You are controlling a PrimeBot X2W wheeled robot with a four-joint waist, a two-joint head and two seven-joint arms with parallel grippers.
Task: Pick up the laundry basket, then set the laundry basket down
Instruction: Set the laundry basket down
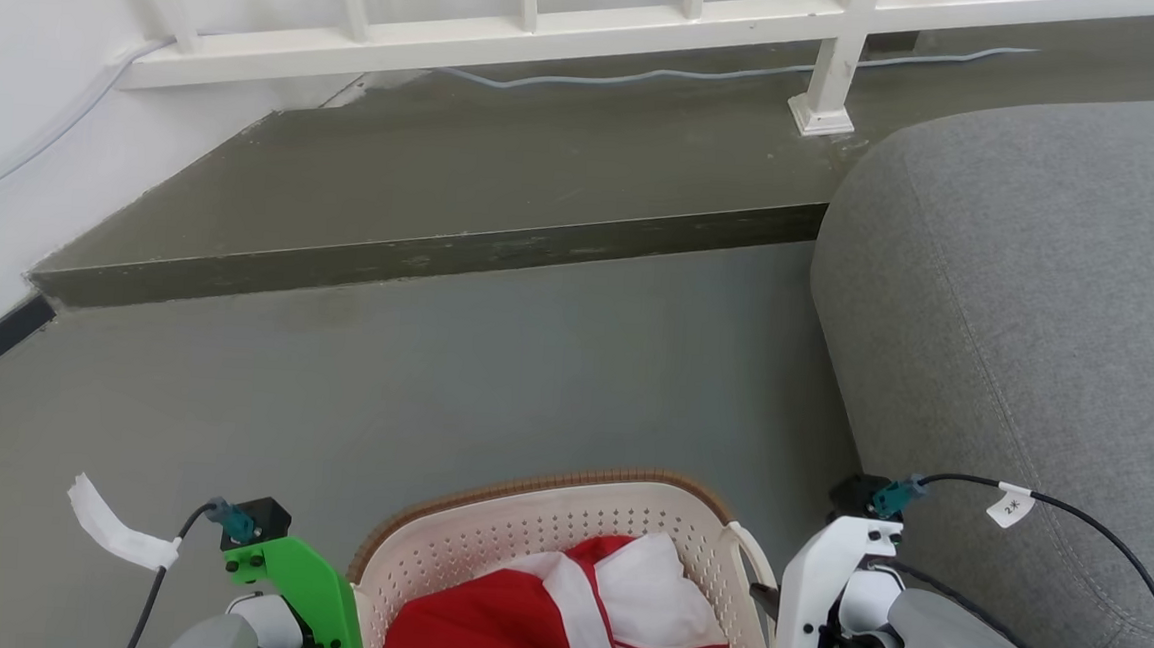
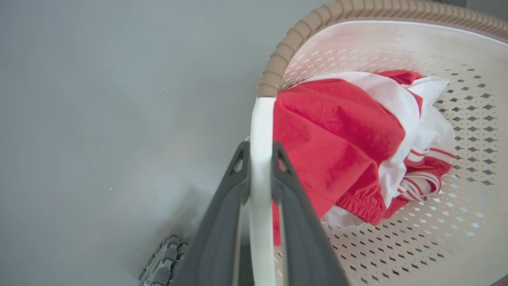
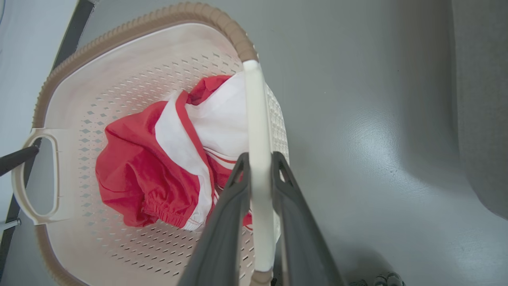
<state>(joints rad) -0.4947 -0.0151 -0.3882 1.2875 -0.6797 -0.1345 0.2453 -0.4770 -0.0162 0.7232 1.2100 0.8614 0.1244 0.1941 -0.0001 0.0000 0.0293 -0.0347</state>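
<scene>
The laundry basket is cream-white and perforated with a brown woven-look rim. It sits at the bottom centre of the head view, between my two arms. A red and white garment lies inside it. My left gripper is shut on one white side handle. On the opposite side, my right gripper is shut on the other white handle. The right wrist view looks across the basket to the far handle, where a dark finger of the left gripper touches it. Whether the basket rests on the floor I cannot tell.
A large grey cushioned seat fills the right side, close to my right arm. Ahead, a low raised step crosses the grey floor, with a white railing and a pale cable behind. A white wall runs along the left.
</scene>
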